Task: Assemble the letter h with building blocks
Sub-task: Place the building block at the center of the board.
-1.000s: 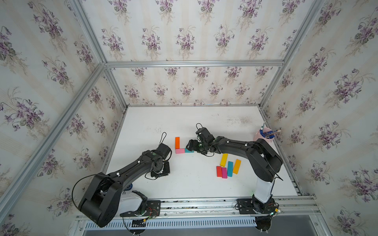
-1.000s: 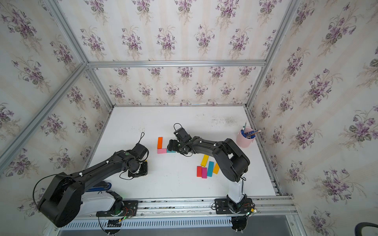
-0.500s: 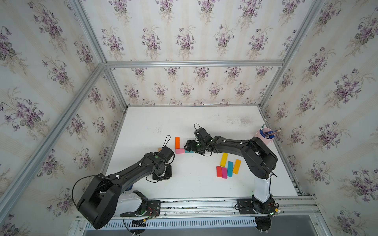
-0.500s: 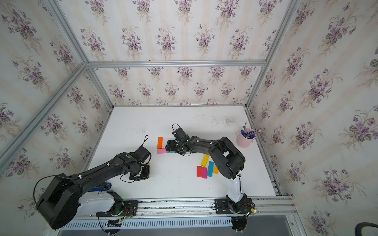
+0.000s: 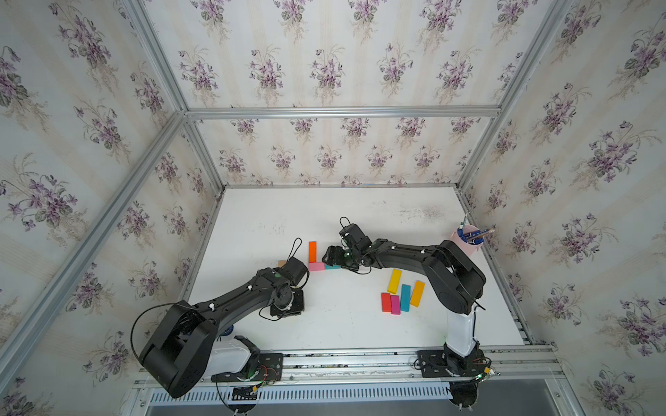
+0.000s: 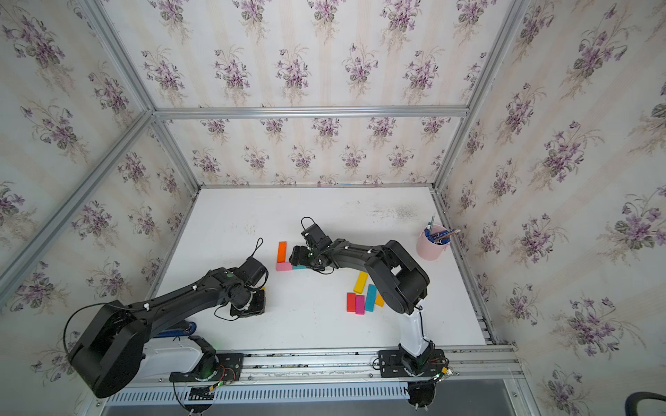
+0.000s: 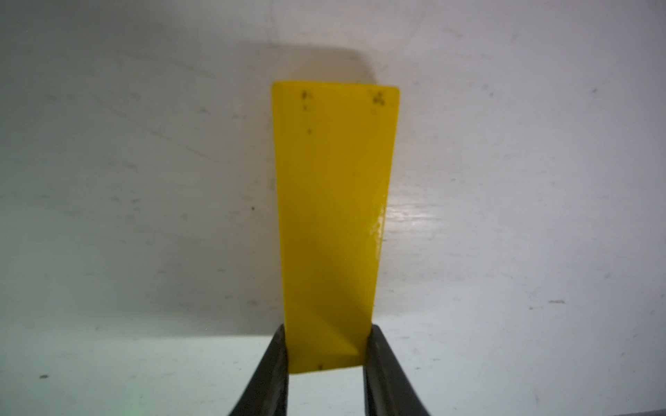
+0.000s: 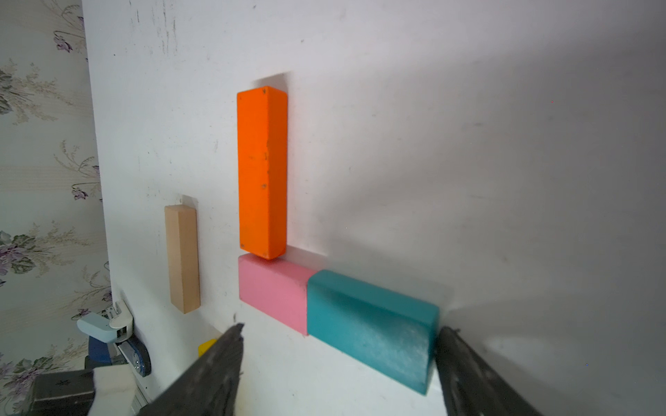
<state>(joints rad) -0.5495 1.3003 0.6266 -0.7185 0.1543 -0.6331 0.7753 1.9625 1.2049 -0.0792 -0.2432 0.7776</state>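
Nearest, the left jaws pinch one end of a yellow block (image 7: 333, 216), at 7 o'clock of the half-built h. Beyond, the right jaws stand spread astride the teal block (image 8: 371, 324), which lies flat on the surface (image 8: 468, 144). It abuts the pink block (image 8: 274, 291) at its 9 o'clock, and the orange block (image 8: 262, 173) sits at 12 o'clock of the pink. Likely next, the yellow must land squarely as a leg at 6 o'clock.
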